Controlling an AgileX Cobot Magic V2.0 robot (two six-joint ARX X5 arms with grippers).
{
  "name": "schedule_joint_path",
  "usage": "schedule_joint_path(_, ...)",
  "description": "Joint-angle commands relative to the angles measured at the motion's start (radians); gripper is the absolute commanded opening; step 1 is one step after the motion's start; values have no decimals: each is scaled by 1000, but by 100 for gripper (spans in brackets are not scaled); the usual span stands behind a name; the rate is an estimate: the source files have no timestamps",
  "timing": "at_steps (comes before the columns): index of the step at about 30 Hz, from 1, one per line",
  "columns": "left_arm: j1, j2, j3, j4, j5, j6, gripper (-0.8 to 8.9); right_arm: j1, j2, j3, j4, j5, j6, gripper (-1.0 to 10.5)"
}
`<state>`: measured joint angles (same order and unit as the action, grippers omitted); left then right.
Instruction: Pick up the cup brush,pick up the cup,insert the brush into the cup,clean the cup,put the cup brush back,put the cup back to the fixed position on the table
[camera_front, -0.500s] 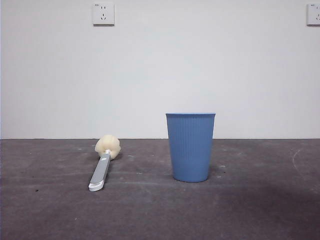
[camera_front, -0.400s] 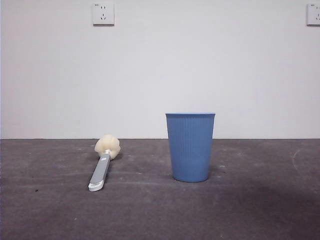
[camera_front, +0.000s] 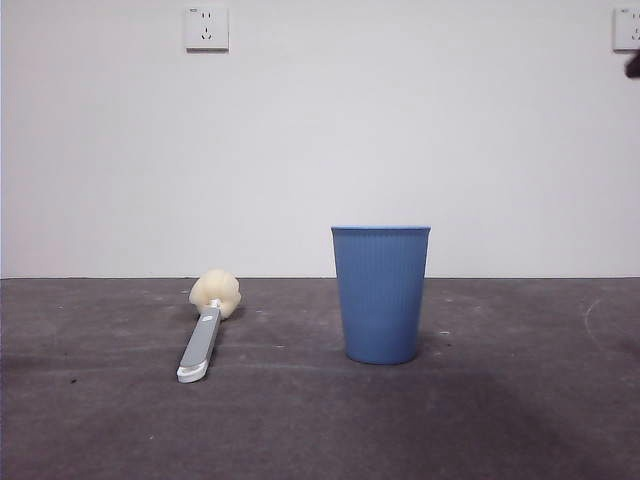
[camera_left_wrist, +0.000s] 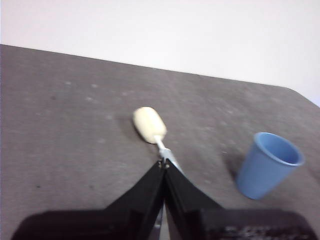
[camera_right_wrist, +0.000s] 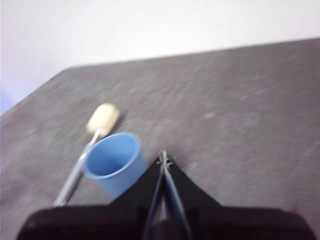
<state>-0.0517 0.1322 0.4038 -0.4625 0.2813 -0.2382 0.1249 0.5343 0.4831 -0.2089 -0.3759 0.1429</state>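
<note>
The cup brush (camera_front: 203, 337) lies flat on the table (camera_front: 500, 420), left of centre, with its cream sponge head (camera_front: 215, 293) pointing away. The blue ribbed cup (camera_front: 381, 295) stands upright to its right, empty. My left gripper (camera_left_wrist: 164, 163) is shut and empty, high above the table, short of the brush; the cup (camera_left_wrist: 269, 165) shows off to one side. My right gripper (camera_right_wrist: 163, 158) is shut and empty, high above the table, well away from the cup (camera_right_wrist: 114, 162). The brush (camera_right_wrist: 95, 132) lies beside the cup.
A white wall with two sockets (camera_front: 206, 28) stands behind the table. A small black arm tip (camera_front: 632, 66) shows at the front view's upper right edge. The table's far edge meets the wall.
A black arm tip has come into the front view at the upper right edge. The cup and the brush have not moved.
</note>
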Motion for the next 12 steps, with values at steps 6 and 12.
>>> schedule_joint_path(6, 1, 202, 237, -74, 147, -3, -6, 2, 105, 283, -322, -71, -157, -13)
schedule_joint_path(12, 1, 300, 367, -214, 169, 49, -6, 2, 134, 407, -520, -71, -234, -13)
